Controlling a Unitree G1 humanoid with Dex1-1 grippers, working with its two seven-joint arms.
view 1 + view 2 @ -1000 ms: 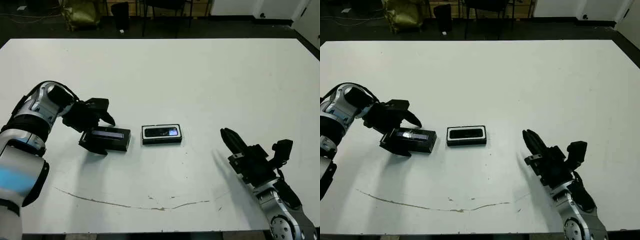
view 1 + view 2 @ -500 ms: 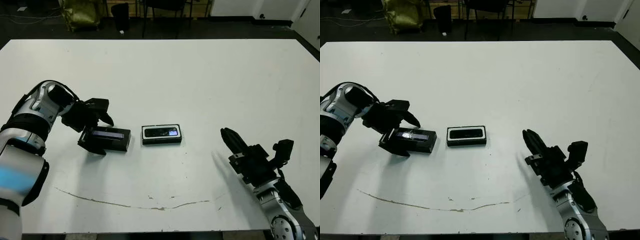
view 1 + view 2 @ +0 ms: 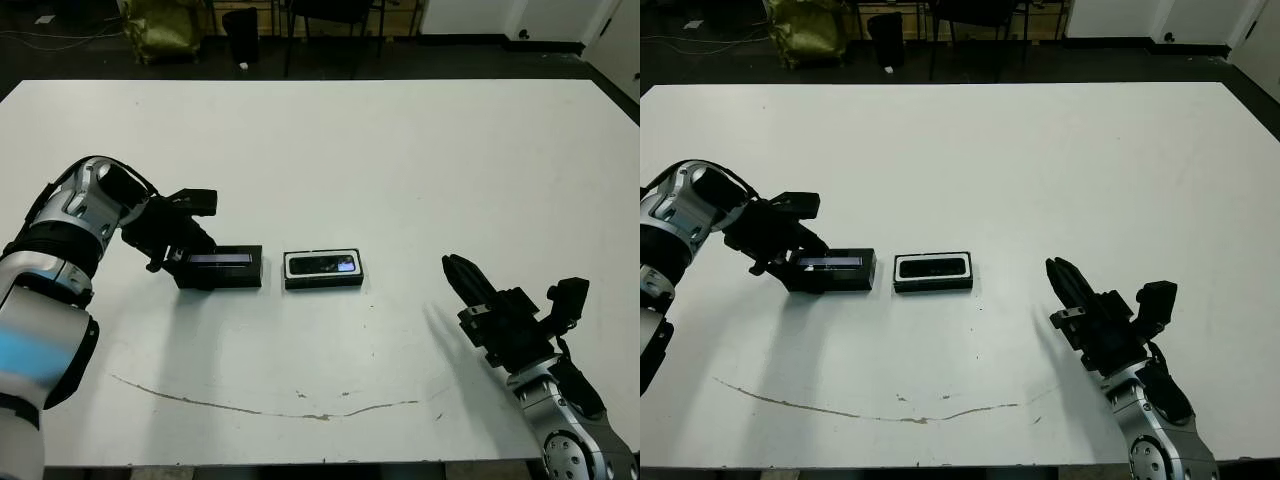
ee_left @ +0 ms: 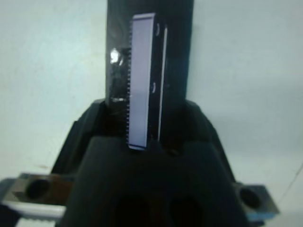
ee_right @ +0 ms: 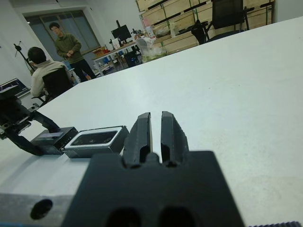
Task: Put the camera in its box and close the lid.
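The left gripper (image 3: 188, 262) has its two black fingers clamped on the lid (image 3: 222, 264), the flat black piece with the pale stripe on top. The lid sits between the jaws at one end and sticks out past the fingertips toward the box (image 3: 323, 270). From the left wrist view the stripe runs straight out from between the jaws. The lid looks level and low over the white table (image 3: 400, 160), but I cannot tell if it touches.

The box sits just beyond the free end of the lid, with a small gap between them. The camera (image 3: 325, 264) already lies inside the box, dark against the white lining, with a little bluish glint at the end far from the left jaws. So only the closing is left, I think.

The right gripper (image 3: 462, 278) rests well away from the box, its fingers pressed together with nothing between them.

To do this step well, the lid should be raised a bit first so its free edge clears the box rim. Then carry it straight on until it lines up over the box. Keep it flat. If it tips, an edge may catch and push the box away. Lower it gently, then let go.
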